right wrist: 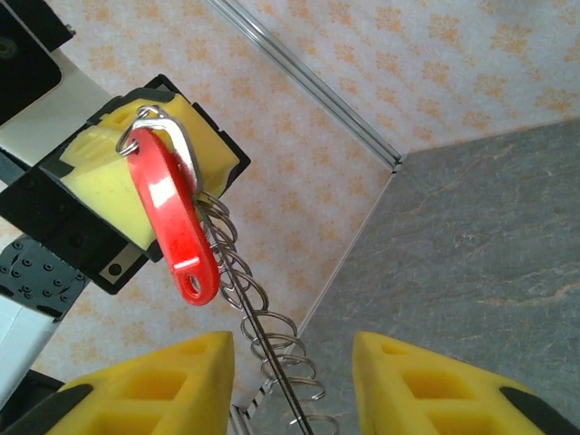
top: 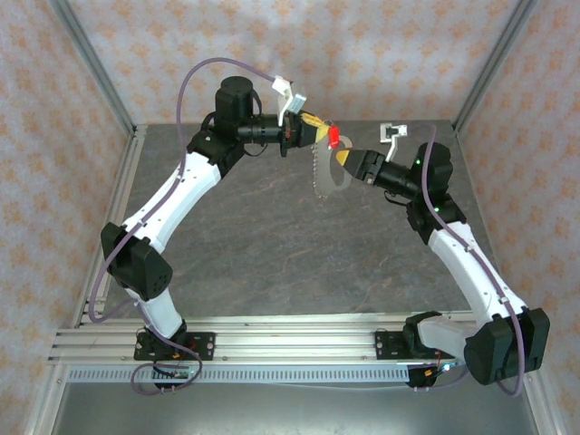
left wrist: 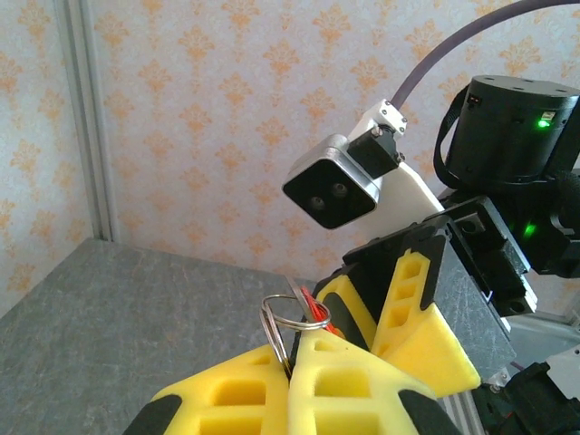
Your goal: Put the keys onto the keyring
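1. Left gripper [left wrist: 292, 352], closest thing in its own wrist view: yellow fingers pressed together, clamped on a small wire ring [left wrist: 276, 319] that sticks up out of the tips.
2. Red key [right wrist: 172, 217] hangs off that ring, just outside the left jaws. In the right wrist view it sits tilted, with the hole end lowest. It is held in the air, well above the table [top: 272, 254].
3. Keyring [right wrist: 258, 313] is a flat grey plate with a wire spiral along one edge. It starts right behind the red key at the left jaws and trails toward the right gripper [right wrist: 290, 352]. From above it hangs under the gap between the two grippers.
4. Right gripper: jaws apart, facing the left jaws tip to tip. The keyring runs down the gap between its fingers [right wrist: 163, 385]; can't tell if it touches either pad. The red key is ahead of those tips, not between them.
5. From the left wrist view, the right gripper's yellow fingers stand just beyond the left tips, with a sliver of the red key between the two grippers.
6. Right wrist camera [left wrist: 331, 188] sits above the right jaws, lenses pointed at the left gripper.
7. Both grippers meet over the far end of the table, near the patterned back wall [left wrist: 181, 118].
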{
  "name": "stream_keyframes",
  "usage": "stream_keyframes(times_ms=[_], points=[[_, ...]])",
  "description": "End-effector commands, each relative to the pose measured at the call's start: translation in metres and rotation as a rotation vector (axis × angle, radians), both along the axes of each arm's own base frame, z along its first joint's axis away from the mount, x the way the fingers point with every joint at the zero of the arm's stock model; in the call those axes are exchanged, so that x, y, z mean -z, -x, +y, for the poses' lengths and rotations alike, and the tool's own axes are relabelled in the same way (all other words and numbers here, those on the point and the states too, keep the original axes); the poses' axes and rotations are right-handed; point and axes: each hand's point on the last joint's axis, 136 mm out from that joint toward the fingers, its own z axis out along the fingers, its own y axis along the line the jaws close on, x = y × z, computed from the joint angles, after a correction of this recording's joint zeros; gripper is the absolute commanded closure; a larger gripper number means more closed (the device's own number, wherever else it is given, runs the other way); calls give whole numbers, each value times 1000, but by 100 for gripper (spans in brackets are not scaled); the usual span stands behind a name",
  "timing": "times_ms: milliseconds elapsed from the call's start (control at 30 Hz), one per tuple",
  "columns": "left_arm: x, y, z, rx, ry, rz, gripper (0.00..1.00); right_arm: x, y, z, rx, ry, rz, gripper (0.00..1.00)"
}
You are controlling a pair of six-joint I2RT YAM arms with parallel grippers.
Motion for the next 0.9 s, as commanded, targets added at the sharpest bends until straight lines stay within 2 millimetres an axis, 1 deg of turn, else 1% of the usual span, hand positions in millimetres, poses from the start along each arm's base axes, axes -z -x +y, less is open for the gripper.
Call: stream_keyframes(times_ms=[0, 133, 167, 233, 367, 467, 600, 733, 767, 833, 867], points=[[-32, 15, 1, 17, 48, -81, 100, -21, 5, 10, -33, -33, -83, 71], [-33, 17, 1, 21, 37, -78, 100, -21, 2, 14, -18, -44, -83, 97], [-34, 16, 1, 10, 38, -79, 100, -21, 2, 14, -5, -47, -85, 100], [-36, 12, 1, -26, 40, -69, 100, -16, -1, 12, 51, -43, -85, 100], [-38, 3, 0, -114, 49, -29, 100, -7, -4, -1, 197, -30, -99, 100], [-37, 7, -5, -125, 52, -32, 96, -3, -5, -10, 259, -31, -106, 100], [-36, 13, -8, -138, 65, -41, 93, -2, -3, -14, 285, -31, -111, 100], [-35, 15, -9, -146, 78, -39, 93, -4, -2, -17, 296, -33, -118, 100], [-33, 15, -10, -144, 79, -35, 92, -4, -1, -17, 295, -33, -119, 100], [-32, 14, -11, -140, 85, -27, 85, -5, 1, -16, 289, -31, -122, 100], [-31, 14, -11, -141, 87, -23, 84, -5, 1, -17, 292, -31, -124, 100]])
